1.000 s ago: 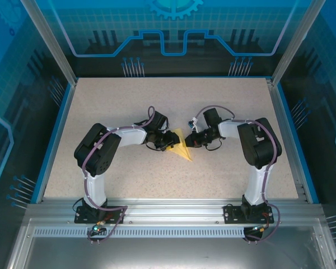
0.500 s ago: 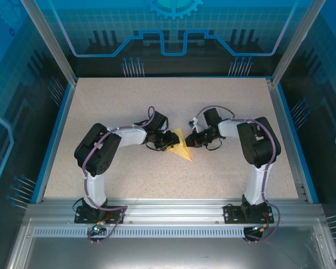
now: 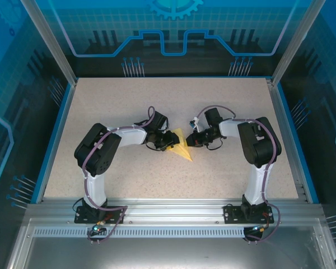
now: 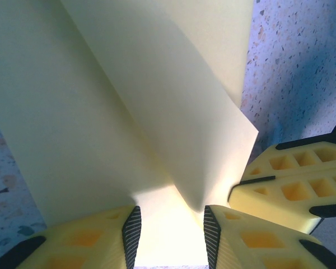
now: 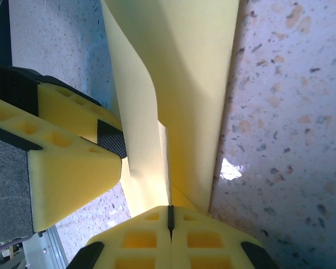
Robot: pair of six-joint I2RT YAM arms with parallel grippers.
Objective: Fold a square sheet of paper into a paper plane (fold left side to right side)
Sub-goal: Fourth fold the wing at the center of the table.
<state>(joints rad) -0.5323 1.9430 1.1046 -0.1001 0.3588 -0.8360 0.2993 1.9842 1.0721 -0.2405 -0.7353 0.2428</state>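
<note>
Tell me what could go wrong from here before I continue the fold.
The right gripper is shut on a thin edge of the sheet; a pull could tear or slip it.
The left gripper stands part shut around a curled flap; closing now might set a crooked crease.
The grippers sit close together, so a small move could knock them.

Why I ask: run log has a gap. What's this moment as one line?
pale-yellow creased paper sheet: partly folded | left hand: part shut astride it | right hand: shut on it
</note>
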